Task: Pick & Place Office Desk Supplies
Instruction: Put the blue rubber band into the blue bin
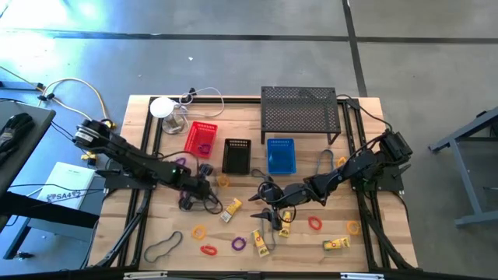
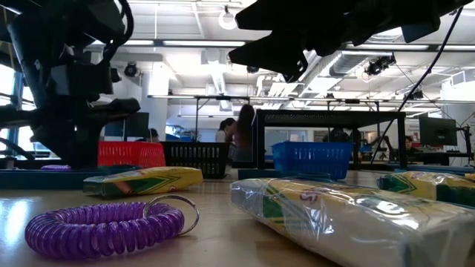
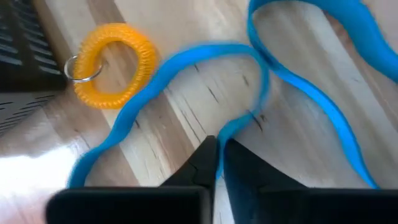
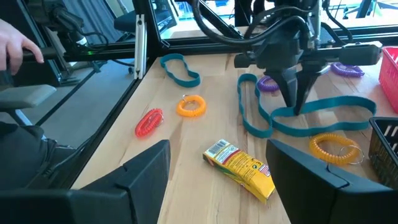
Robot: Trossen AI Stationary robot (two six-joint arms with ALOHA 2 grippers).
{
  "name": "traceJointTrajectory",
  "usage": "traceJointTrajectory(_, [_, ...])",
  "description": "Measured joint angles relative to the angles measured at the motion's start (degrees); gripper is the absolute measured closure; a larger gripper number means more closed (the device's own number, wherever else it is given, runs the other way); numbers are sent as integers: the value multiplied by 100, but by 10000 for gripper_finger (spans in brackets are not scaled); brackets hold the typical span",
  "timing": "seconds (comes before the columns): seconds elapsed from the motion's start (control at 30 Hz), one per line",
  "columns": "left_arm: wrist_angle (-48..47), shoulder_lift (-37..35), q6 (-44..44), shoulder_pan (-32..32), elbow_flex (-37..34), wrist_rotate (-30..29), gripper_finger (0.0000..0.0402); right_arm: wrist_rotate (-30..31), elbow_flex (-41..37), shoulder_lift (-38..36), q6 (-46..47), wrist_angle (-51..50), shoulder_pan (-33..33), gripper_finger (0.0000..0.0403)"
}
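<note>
- The left end effector [image 3: 217,155] is low over the desk [image 1: 366,257], in front of the red basket [image 1: 201,138], and its two fingers are pressed together on a blue rubber band loop [image 3: 186,62]. The right wrist view shows the same pinch from the other side.
- This loop lies flat on the wood in a long wavy shape; its far ends are cut off in the left wrist view.
- Just beside the loop lies an orange coil ring [image 3: 112,65] with a small metal key ring, near the black basket [image 1: 236,155], of which only an edge shows in that view.
- The right end effector [image 1: 268,214] hovers over the middle of the desk with its fingers wide apart and nothing between them. A yellow crayon pack [image 4: 241,168] lies beyond the gap between them.
- In the low view a purple coil ring [image 2: 104,226] and a wrapped pack [image 2: 334,215] fill the front, so most of the desk behind them is hidden; both arms are only dark shapes there.
- A second loop [image 4: 180,68], a red coil ring [image 4: 148,122] and the blue basket [image 1: 281,155] are also on the desk.
- A person's hand [image 4: 15,40] shows at the edge of the right wrist view, beyond the desk; it is partly cut off.
</note>
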Motion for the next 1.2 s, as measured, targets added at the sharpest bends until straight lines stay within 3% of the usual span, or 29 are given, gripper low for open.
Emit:
traceJointTrajectory(0.23, [-93,-73,-1031,-437,168,-595,399,2,0,0,0,0,0,149])
traceJointTrajectory(0.47, [4,-564,-2056,-809,1113,-566,400,2,0,0,0,4,1,149])
traceJointTrajectory(0.6, [783,-880,-2649,-911,1431,-564,400,30,0,0,-95,-10,67,149])
traceJointTrajectory(0.7, [1715,-938,-3016,-913,1429,-553,400,470,0,-31,-473,59,160,149])
traceJointTrajectory(0.93, [2979,-713,-3108,-865,1427,-548,400,2278,0,-78,-1743,1161,436,149])
traceJointTrajectory(1.2, [3508,-357,-3091,-699,1425,-551,401,2526,0,-77,-1954,1498,411,149])
